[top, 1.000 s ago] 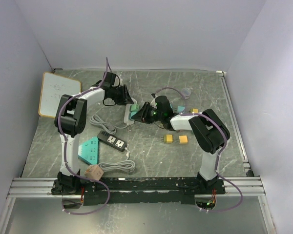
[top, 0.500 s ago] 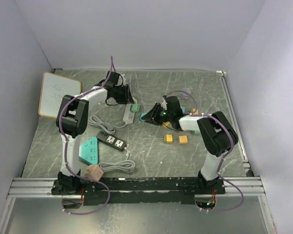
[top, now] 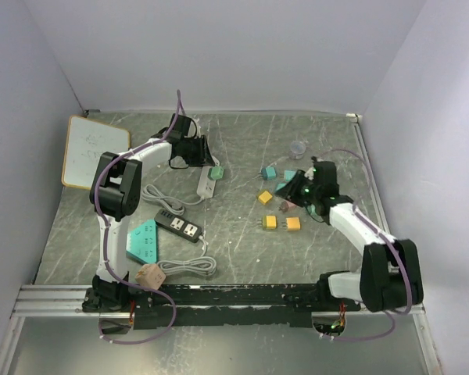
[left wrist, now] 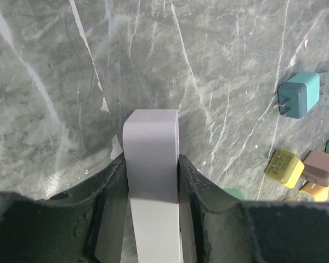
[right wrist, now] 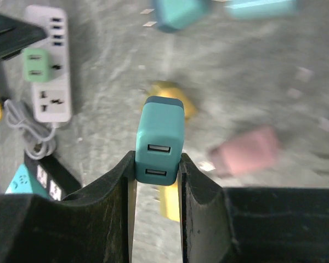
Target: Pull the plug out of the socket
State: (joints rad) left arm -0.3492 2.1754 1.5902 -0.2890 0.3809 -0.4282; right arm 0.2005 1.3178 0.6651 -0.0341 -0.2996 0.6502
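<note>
"Being held well right of the white power strip (top: pixel 205 187), the teal plug (right wrist: pixel 159 137) is clamped by the right gripper (right wrist: pixel 157 164). Was it seated a second ago?"
"It was; it has been drawn out, so the pull is judged done. Its long axis is laid along the fingers (right wrist: pixel 112 194), USB ports toward the wrist camera, prongs hidden. The strip's end is pinched by the left gripper (left wrist: pixel 152 164)."
</note>
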